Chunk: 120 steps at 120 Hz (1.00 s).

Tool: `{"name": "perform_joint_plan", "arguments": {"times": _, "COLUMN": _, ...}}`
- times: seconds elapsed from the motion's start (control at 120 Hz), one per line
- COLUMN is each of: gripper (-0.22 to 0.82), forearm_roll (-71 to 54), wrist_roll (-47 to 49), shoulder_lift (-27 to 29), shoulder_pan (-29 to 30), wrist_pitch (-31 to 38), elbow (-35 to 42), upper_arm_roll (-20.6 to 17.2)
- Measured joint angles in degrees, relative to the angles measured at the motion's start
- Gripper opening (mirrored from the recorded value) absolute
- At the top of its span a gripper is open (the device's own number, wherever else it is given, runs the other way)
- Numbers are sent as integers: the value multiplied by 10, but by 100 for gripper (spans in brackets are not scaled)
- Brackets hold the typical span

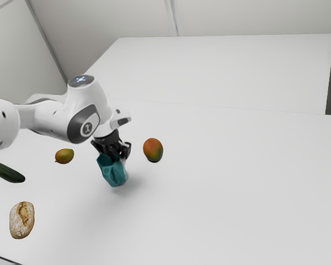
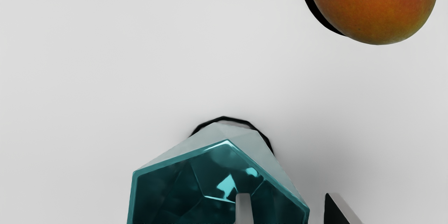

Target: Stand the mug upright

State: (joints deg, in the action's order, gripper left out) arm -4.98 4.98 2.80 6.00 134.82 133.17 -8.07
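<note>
The black gripper (image 1: 117, 155) is at the top of the teal faceted mug (image 1: 113, 173) in the exterior view. The mug's mouth faces up, its body seeming to lean slightly toward the exterior view's left; whether its base rests flat I cannot tell. In the wrist view, my gripper (image 2: 288, 208) stands open across the wall of the mug (image 2: 224, 189): one finger reaches inside the mouth, the other is outside with a gap to the wall. The mug's lower part is partly hidden behind its rim.
A red-orange mango (image 1: 153, 149) lies near the mug, toward the exterior view's right, and is also visible as a large mango (image 2: 374, 3) in the wrist view. Toward the exterior view's left are a smaller yellow-green fruit (image 1: 64, 155), a cucumber (image 1: 5, 171) and a bread roll (image 1: 22, 220).
</note>
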Motion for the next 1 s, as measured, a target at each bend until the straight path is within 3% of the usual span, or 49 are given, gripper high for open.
{"name": "perform_joint_plan", "arguments": {"times": 0.333, "gripper": 27, "forearm_roll": 2, "wrist_roll": 0, "shoulder_lift": 34, "shoulder_pan": -10, "wrist_pitch": -4, "elbow": 0, "upper_arm_roll": 0}}
{"name": "perform_joint_plan", "arguments": {"times": 0.592, "gripper": 45, "forearm_roll": 16, "wrist_roll": -2, "shoulder_lift": 70, "shoulder_pan": -23, "wrist_pitch": -29, "elbow": -5, "upper_arm_roll": 0}}
{"name": "perform_joint_plan", "arguments": {"times": 1.0, "gripper": 56, "forearm_roll": 58, "wrist_roll": -2, "shoulder_lift": 55, "shoulder_pan": -20, "wrist_pitch": -193, "elbow": -148, "upper_arm_roll": -6}}
